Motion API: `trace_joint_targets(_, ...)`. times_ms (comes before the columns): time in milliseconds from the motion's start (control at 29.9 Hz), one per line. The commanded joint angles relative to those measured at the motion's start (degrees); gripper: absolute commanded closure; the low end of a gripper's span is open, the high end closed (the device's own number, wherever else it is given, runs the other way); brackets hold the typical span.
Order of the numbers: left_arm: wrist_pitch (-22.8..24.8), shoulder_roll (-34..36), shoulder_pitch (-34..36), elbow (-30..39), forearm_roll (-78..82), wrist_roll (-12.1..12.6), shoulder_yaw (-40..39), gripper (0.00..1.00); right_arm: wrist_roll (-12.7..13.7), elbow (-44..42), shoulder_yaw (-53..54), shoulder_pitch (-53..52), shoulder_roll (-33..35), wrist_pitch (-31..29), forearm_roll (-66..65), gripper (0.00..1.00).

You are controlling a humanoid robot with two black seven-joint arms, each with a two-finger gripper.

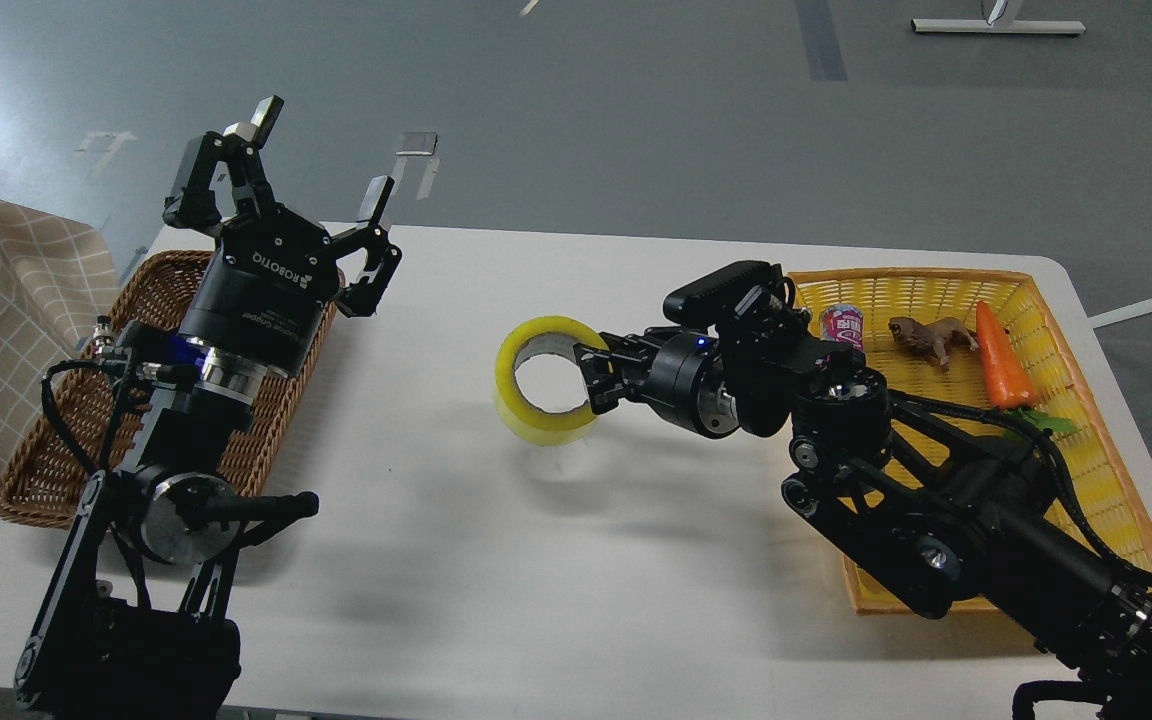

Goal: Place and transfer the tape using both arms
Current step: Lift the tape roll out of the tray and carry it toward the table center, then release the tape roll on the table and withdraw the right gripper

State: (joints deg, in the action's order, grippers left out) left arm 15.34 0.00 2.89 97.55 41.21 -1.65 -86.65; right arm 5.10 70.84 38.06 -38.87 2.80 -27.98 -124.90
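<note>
The yellow tape roll hangs over the middle of the white table, standing on edge with its hole facing me. My right gripper is shut on the roll's right rim, one finger inside the hole; its arm reaches in from the lower right. My left gripper is open and empty, raised over the wicker basket's far end, well to the left of the tape.
A brown wicker basket lies at the table's left. A yellow tray at the right holds a small can, a brown toy animal and a carrot; my right arm covers its front part.
</note>
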Motion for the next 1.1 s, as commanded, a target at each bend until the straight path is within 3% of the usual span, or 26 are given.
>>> trace_joint_targets(0,0.13,0.00,-0.16,0.36,0.01,-0.02,-0.10,0.02,-0.35,-2.20,-1.50,0.02,-0.07,-0.02,0.01,0.73)
trace_joint_targets(468,0.13,0.00,-0.07,1.15,0.01,-0.02,-0.10,0.02,-0.35,-2.38,-1.50,1.43,0.10,-0.02,0.01,0.71)
trace_joint_targets(535,0.13,0.00,-0.07,1.24,0.01,-0.02,-0.10,0.02,-0.35,-2.20,-1.50,1.87,0.19,-0.02,0.09,0.65)
trace_joint_targets(669,0.13,0.00,-0.07,1.24,0.01,-0.02,-0.10,0.02,-0.44,-1.85,-1.59,2.04,0.45,-0.02,0.18,0.64)
trace_joint_targets(769,0.13,0.00,-0.07,1.24,0.01,-0.02,-0.19,0.02,-0.44,-1.94,-1.24,1.96,0.19,-0.02,0.18,0.54)
trace_joint_targets(836,0.13,0.00,-0.07,1.24,0.01,-0.02,-0.28,0.02,-0.44,-1.85,-0.54,1.87,-0.07,-0.02,0.27,0.41)
trace_joint_targets(869,0.13,0.00,-0.16,1.24,0.01,-0.02,-0.28,0.02,-0.44,-1.76,-0.27,1.78,-0.07,-0.02,0.36,0.34)
trace_joint_targets(903,0.13,0.00,-0.16,1.24,0.01,-0.02,-0.28,0.02,-0.44,-1.59,0.69,1.52,-0.07,0.38,0.36,0.17)
trace_joint_targets(1003,0.13,0.00,-0.16,1.24,0.01,-0.02,-0.98,0.02,-0.44,-0.28,4.28,0.55,-0.16,2.58,0.62,0.01)
trace_joint_targets(1070,0.13,0.00,-0.16,1.24,0.01,-0.02,-0.98,0.02,-0.44,1.22,6.49,0.11,0.10,2.58,0.97,0.00)
